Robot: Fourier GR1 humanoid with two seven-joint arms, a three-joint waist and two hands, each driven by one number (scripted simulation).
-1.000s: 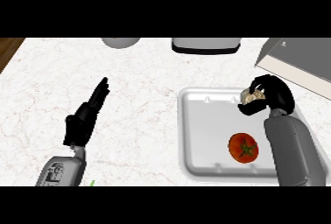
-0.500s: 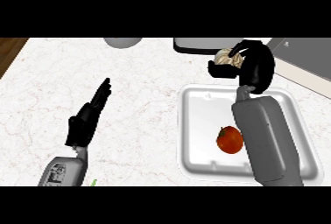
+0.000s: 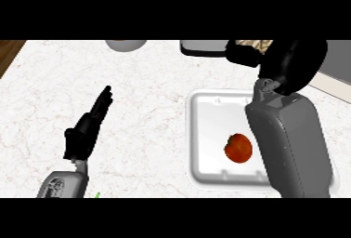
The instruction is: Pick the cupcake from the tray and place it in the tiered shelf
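White marbled counter fills our view, with a strip of brown wood at its far left corner. We list a white tray on the counter's right half, its right side hidden under our grey right forearm. One red, tomato-like item lies inside the tray, near its middle. We find our right hand beyond the tray's far edge, close to the counter's far right corner, fingers curled round the cupcake, of which only a pale brown part shows. A dark grey object sits at the far edge just left of that hand; we cannot tell what it is. A grey round item sits at the far edge, left of centre. Our left hand rests on the counter's left half, fingers straight and together, holding nothing.
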